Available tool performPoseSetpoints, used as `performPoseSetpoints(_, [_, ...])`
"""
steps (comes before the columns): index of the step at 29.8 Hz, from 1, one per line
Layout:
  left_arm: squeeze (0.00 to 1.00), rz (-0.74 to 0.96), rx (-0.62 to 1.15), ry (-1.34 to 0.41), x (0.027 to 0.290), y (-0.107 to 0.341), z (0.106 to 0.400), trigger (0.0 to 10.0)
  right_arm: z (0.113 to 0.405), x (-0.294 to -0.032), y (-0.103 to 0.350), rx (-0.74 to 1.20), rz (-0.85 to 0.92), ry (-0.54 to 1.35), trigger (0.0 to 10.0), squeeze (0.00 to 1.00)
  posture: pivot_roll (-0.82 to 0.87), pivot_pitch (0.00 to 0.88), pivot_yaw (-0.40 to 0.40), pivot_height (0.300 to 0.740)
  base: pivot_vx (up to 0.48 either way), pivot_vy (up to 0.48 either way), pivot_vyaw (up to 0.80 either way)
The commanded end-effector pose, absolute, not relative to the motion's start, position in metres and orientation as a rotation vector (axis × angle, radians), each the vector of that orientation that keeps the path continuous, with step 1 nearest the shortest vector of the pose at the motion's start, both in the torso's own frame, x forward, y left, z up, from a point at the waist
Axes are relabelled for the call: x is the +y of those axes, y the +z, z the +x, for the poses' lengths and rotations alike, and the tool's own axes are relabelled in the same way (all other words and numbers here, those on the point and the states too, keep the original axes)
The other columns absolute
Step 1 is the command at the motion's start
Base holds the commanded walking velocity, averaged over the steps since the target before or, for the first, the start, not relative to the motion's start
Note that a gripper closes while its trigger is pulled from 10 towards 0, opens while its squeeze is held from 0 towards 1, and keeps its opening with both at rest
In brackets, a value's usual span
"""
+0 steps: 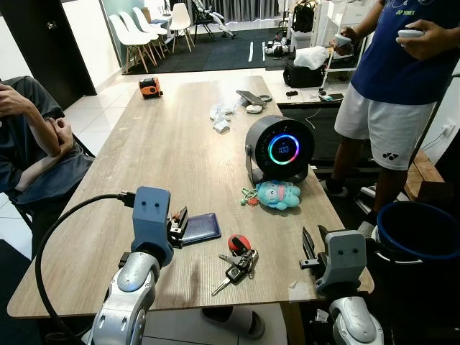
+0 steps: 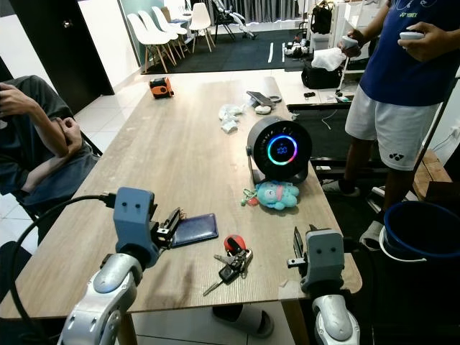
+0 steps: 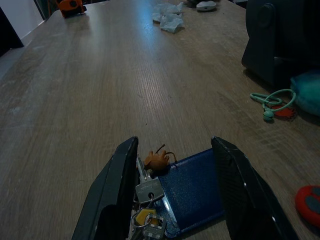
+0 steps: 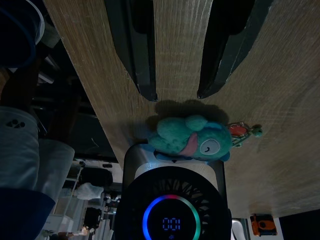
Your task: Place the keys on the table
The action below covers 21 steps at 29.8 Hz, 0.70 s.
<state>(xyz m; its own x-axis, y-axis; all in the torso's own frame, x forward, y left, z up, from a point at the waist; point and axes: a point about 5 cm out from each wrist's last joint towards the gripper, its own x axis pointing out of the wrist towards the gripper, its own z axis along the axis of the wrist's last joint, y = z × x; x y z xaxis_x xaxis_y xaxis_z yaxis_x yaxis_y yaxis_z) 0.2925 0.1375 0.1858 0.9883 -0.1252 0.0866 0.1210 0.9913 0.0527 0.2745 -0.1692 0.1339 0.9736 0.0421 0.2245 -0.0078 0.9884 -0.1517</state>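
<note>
A dark blue key case lies flat on the wooden table near its front edge. Silver keys and a small brown charm hang off one end of it. My left gripper is open and low over the table, its fingers on either side of the case and keys. A second bunch of keys with a red fob rests on the table just right of the case. My right gripper hovers open at the table's front right corner, holding nothing.
A round black fan with a glowing ring and a teal plush toy stand beyond the keys. One person sits at the left, another stands at the right. A blue bucket is beside the table. An orange tape measure and crumpled tissue lie farther back.
</note>
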Motion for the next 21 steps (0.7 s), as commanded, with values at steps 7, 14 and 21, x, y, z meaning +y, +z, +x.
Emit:
performPoseSetpoints(7, [0.00, 0.063, -0.060, -0.113, 0.1403, 0.1793, 0.2929, 10.0, 0.2737, -0.1672, 0.1273, -0.196, -0.146, 0.030, 10.0, 0.00, 0.02, 0.137, 0.125, 0.740, 0.000, -0.350, 0.00])
performPoseSetpoints(14, [0.00, 0.065, -0.055, -0.110, 0.1402, 0.1790, 0.2937, 10.0, 0.2740, -0.1669, 0.1274, -0.197, -0.145, 0.031, 10.0, 0.00, 0.02, 0.136, 0.124, 0.740, 0.000, 0.000, 0.00])
performPoseSetpoints(21, [0.00, 0.069, -0.065, -0.108, 0.1402, 0.1802, 0.2937, 10.0, 0.2742, -0.1667, 0.1275, -0.198, -0.145, 0.032, 10.0, 0.00, 0.02, 0.135, 0.124, 0.740, 0.000, -0.330, 0.00])
